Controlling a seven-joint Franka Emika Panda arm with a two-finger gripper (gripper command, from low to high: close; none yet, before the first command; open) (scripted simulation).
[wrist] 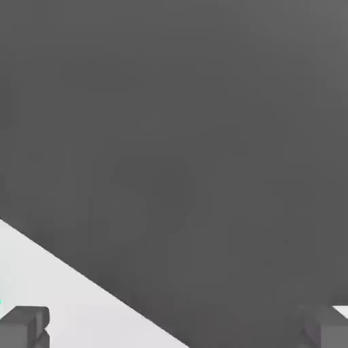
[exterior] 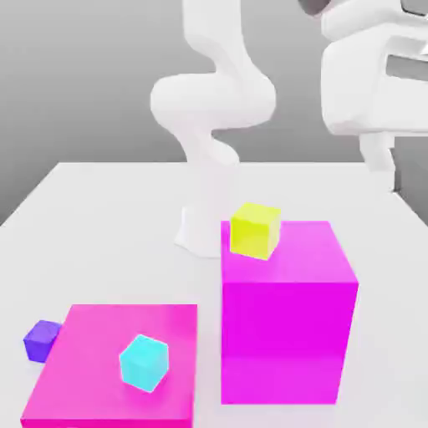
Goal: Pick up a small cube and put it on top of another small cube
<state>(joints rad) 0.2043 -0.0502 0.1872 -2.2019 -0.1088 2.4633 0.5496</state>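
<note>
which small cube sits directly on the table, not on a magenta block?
The purple cube, beside the flat magenta block. The yellow cube and cyan cube each rest on a magenta block.

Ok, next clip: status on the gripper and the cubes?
Gripper open, empty, fingertips wide apart. Small yellow cube sits on the tall magenta block; light cyan cube on the flat magenta slab. Nothing stacked yet.

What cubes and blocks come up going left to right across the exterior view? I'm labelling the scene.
Purple cube → flat magenta block → cyan cube → yellow cube → tall magenta block.
</note>
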